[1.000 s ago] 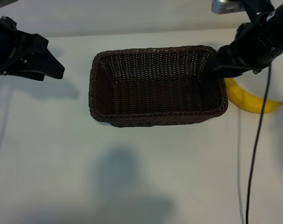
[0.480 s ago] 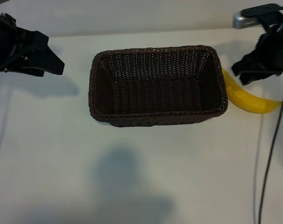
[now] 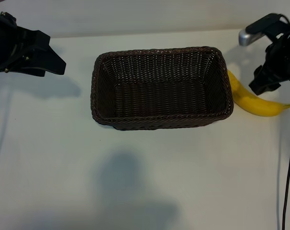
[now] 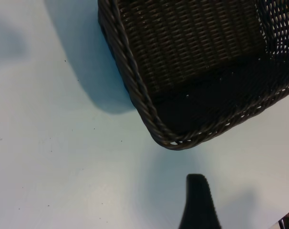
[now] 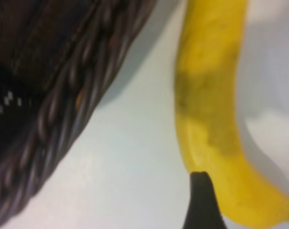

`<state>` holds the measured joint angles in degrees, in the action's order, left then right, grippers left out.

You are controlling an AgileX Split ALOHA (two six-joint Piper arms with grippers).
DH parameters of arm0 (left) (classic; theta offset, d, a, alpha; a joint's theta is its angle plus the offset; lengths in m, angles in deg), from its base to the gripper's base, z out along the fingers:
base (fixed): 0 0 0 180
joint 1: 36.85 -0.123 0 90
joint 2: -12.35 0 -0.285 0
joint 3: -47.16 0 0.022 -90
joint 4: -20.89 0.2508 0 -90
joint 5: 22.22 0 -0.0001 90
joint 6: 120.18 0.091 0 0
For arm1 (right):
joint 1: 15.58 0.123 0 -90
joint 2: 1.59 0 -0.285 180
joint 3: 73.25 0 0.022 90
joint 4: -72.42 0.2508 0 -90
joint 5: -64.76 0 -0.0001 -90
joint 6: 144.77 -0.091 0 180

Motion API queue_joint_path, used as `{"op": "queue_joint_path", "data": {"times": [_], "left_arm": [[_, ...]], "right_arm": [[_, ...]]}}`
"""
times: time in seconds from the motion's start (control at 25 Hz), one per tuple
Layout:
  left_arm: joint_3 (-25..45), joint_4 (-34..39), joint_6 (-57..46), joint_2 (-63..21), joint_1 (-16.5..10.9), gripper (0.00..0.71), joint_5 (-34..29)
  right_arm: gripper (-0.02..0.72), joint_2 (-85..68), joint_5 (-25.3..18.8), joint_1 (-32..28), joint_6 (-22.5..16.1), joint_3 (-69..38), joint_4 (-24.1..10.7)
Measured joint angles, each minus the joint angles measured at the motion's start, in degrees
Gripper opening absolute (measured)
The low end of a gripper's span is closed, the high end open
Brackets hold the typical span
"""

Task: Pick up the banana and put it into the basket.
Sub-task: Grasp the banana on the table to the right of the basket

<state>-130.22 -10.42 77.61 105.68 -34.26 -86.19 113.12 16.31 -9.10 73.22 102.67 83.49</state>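
Now the right gripper [image 3: 265,82] sits just above the banana [image 3: 254,101], off the basket's [image 3: 159,122] right end. A second ago it hung over the basket's right rim, hiding part of the banana; half a second ago it had cleared the rim and was already out over the fruit. It has since dropped lower and rolled at the wrist. Jaws are parted, nothing between them. In the right wrist view one dark fingertip [image 5: 200,200] overlaps the banana's edge near its tapered end; touching or just above, I can't tell.

Banana hasn't moved: flat on the table [image 3: 135,182], curved, thick end just beside the basket's right wall, tip pointing away to the right. Basket holds nothing.

Meaning: transit is over and this reads as final approach for the grasp. Pick not yet made. Next move looks like a short descent to straddle the banana, then close. The basket wall is near on one side, so the inner finger has little room; a grasp toward the middle or outer half seems safer.

Left gripper [image 3: 51,64] is parked high, well left of the basket, jaws apart, holding nothing. No change there.
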Motion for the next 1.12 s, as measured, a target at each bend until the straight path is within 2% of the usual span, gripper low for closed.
{"op": "queue_joint_path", "data": {"times": [0.16, 0.32, 0.88, 1.12], "left_arm": [[0.0, 0.0, 0.0, 0.0, 0.0, 0.515, 0.1], [0.0, 0.0, 0.0, 0.0, 0.0, 0.515, 0.1], [0.0, 0.0, 0.1, 0.0, 0.0, 0.515, 0.6], [0.0, 0.0, 0.1, 0.0, 0.0, 0.515, 0.8]], "right_arm": [[0.488, 0.8, -0.3, 0.0, 6.9, 0.0, 2.5], [0.488, 0.8, 1.1, 0.0, 10.5, 0.0, 3.8], [0.488, 8.1, 3.6, 0.0, 12.1, 0.0, 5.0], [0.488, 10.6, 6.1, 0.0, 11.0, 0.0, 4.7]]}}
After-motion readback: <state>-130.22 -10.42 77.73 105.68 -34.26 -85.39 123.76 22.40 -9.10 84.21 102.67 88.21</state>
